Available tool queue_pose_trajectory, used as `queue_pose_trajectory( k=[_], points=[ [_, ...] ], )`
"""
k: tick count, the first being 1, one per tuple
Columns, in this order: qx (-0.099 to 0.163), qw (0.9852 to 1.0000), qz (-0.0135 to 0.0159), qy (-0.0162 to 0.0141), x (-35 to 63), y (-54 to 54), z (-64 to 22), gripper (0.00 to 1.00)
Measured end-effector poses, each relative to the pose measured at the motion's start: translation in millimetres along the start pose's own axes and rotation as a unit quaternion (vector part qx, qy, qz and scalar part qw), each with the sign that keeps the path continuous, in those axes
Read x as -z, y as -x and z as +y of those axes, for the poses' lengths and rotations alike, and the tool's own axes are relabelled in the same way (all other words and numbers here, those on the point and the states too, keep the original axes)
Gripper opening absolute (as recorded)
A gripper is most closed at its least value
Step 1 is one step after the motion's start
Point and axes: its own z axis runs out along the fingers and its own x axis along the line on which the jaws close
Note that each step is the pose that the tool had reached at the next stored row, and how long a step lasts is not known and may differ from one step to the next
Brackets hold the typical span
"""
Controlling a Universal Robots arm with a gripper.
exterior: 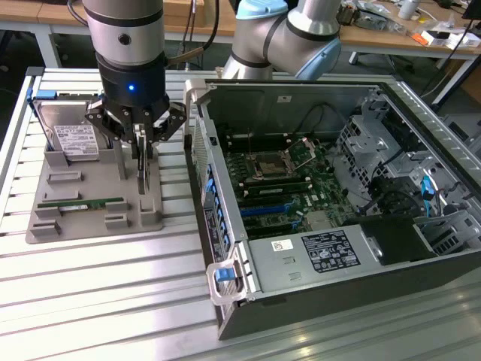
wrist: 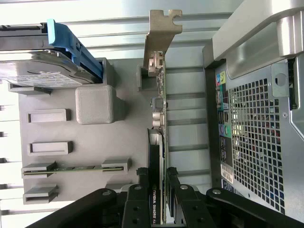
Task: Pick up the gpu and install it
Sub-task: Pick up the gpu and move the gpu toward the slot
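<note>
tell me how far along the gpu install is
Done: the end effector is closed on the thin black gpu card with a silver bracket. In hand: that card hangs on edge above the grey plastic holder tray, lifted clear. Left: carrying it over and seating it; the green motherboard in the open black computer case shows no card in its slots yet.

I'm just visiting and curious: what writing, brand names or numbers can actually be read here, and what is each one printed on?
"NVIDIA QUADRO 4": on the edge of the graphics card held above the grey holder; the rest is cut off.
White label on the hard drive: too small to read.
Black label and white sticker on the power supply inside the computer case: too small to read.
</note>
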Motion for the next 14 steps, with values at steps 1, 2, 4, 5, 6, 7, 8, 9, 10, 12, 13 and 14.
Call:
queue_pose_trajectory(
  k=[1, 2, 4, 5, 6, 7, 8, 9, 10, 12, 13, 14],
  points=[
    [0.0, 1.0, 0.0, 0.0, 0.6, 0.0, 0.0, 0.26],
    [0.0, 1.0, 0.0, 0.0, 1.2, 0.0, 0.1, 0.26],
    [0.0, 1.0, 0.0, 0.0, 2.0, 0.0, 0.1, 0.26],
    [0.0, 1.0, 0.0, 0.0, 2.8, 0.1, 0.1, 0.26],
    [0.0, 1.0, 0.0, 0.0, 3.4, 0.1, 0.2, 0.26],
    [0.0, 1.0, 0.0, 0.0, 3.9, 0.1, 0.2, 0.26],
    [0.0, 1.0, 0.0, 0.0, 4.4, 0.1, 0.2, 0.26],
    [0.0, 1.0, 0.0, 0.0, 5.3, 0.1, 0.3, 0.26],
    [0.0, 1.0, 0.0, 0.0, 6.0, 0.1, 0.3, 0.26],
    [0.0, 1.0, 0.0, 0.0, 7.3, 0.2, 0.3, 0.26],
    [0.0, 1.0, 0.0, 0.0001, 7.8, 0.2, 0.4, 0.26],
    [0.0, 1.0, 0.0, 0.0, 8.7, 0.2, 0.4, 0.26]
  ],
)
